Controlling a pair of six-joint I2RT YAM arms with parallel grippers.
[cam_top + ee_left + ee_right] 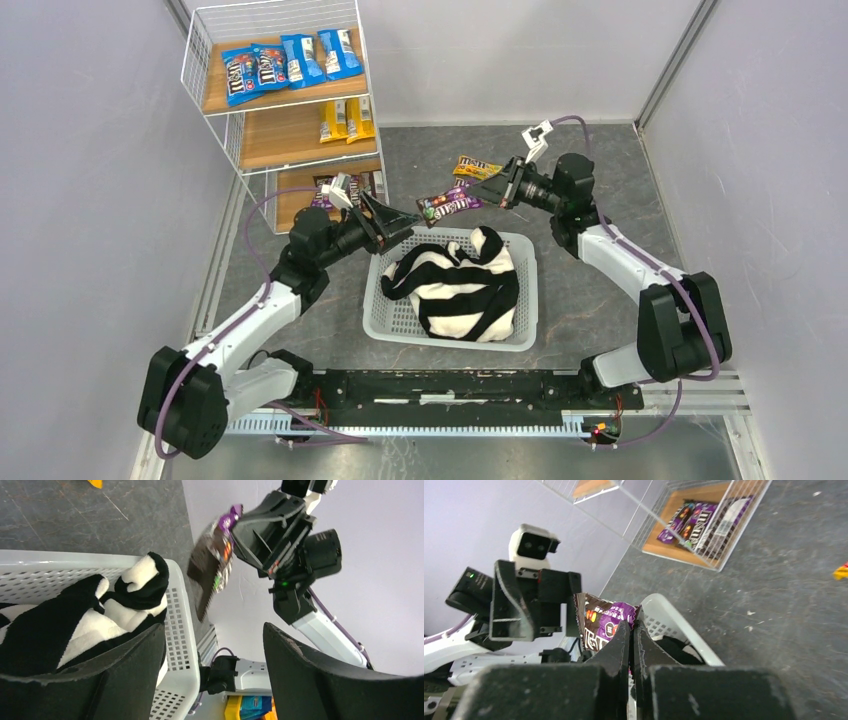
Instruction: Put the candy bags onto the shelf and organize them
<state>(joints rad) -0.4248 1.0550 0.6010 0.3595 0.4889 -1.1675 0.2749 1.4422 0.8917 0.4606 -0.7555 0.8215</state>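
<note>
The right end effector [631,625] is clamping together on a purple-brown candy bag [601,622] in the air above the white basket's [525,300] far rim, while the left end effector [400,222] is gaping apart near it, and blue bags [285,62] reading M&M's are lying on the shelf's [280,140] top board.

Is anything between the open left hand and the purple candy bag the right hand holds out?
Nothing visible. The left hand faces the purple candy bag, pinched in the right hand, across open air by the far rim of the basket; the striped cloth lies lower.
</note>
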